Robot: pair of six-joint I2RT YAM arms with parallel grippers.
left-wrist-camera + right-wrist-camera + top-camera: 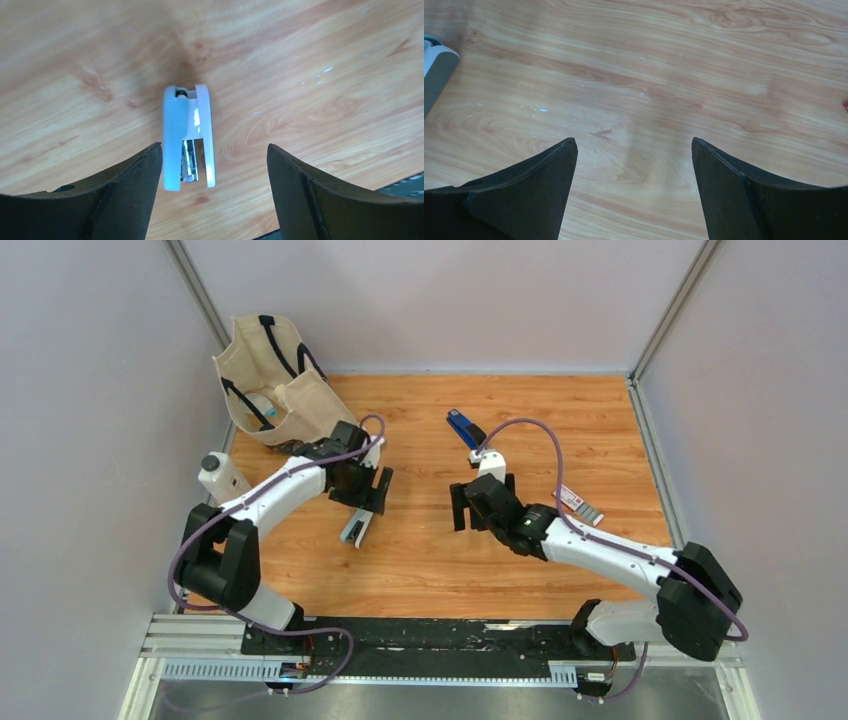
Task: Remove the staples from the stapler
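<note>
fingers of the left gripper (214, 146) stand spread wide and hold nothing. between them the pale blue stapler (175, 145) lies on the bench (310, 75), just beside the finger on the left of the wrist view and apart from the other. in the slot between its two halves we see what look like the staples (189, 159), a silvery strip lodged inside. the right gripper (633, 140) is spread too, over bare wood, with the same stapler at the left edge of its view. farther out we find a dark blue stapler (465, 428) towards the far edge, a red-and-white box (582, 504) near the right edge, and a canvas bag (275, 380) at the far left corner.
</note>
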